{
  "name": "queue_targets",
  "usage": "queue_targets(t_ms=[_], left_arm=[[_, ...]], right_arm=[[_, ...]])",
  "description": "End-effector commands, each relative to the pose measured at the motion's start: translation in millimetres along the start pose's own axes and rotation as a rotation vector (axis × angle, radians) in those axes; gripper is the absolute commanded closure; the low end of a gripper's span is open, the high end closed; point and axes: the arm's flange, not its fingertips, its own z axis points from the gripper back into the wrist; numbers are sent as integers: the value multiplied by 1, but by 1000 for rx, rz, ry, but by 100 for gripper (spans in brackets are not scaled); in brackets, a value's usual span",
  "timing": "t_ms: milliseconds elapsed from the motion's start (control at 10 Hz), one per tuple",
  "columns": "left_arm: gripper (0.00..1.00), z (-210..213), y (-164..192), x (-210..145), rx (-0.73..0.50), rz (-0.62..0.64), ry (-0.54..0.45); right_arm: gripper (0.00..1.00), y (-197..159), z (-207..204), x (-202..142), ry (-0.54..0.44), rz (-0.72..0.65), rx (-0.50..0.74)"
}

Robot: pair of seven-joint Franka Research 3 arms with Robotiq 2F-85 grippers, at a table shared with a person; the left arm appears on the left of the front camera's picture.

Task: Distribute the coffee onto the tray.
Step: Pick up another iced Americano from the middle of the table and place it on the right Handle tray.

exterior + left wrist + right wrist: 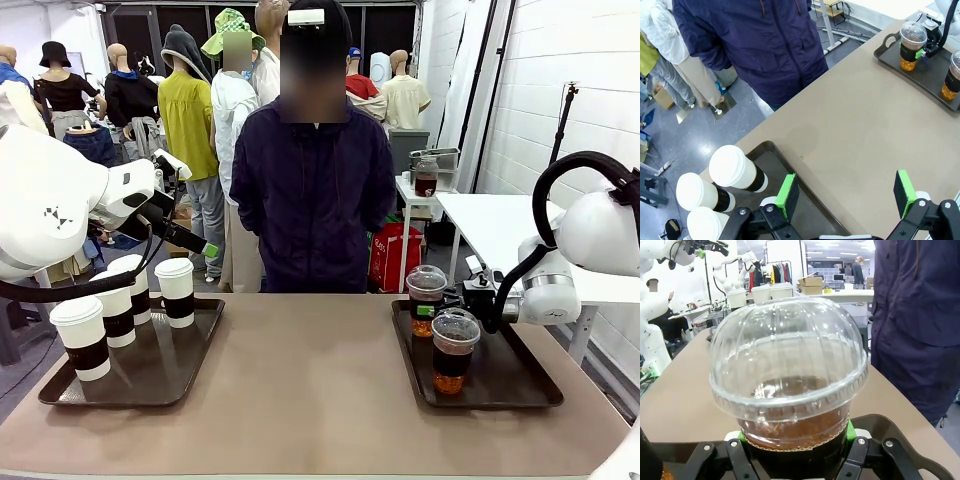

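Coffee: six cups on two trays; four paper cups [118, 305] on the left tray [170, 375], two clear cups on the right tray [510, 385].
Far clear cup [426, 298]: stands upright at the right tray's far left corner, gripped at its body by the right gripper [440, 305]; the dome lid rises just above the green pads in the right wrist view.
Near clear cup [455, 350]: just beside it, nearer the camera, free.
Right jaws: closed on the far clear cup, one pad each side, probably to lift it or having just set it down.
Left gripper [845, 192]: jaws wide apart, holding nothing, above the left tray's edge; paper cups lie off to one side, outside the jaws.
Person [312, 190]: stands at the far side, hands not on the table.
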Motion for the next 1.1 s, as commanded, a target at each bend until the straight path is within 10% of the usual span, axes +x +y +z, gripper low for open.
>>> queue_targets(t_ms=[0,300,500,1000], left_arm=[[0,0,1,-1,-1,3,0],[0,0,1,-1,-1,3,0],[0,0,1,-1,-1,3,0],[0,0,1,-1,-1,3,0]], right_arm=[[28,-8,-3,-1,-30,22,-28],[28,-10,-1,-11,-41,15,-31],[0,-9,3,-13,-38,-5,-37],[0,3,17,-21,-27,-47,-55]])
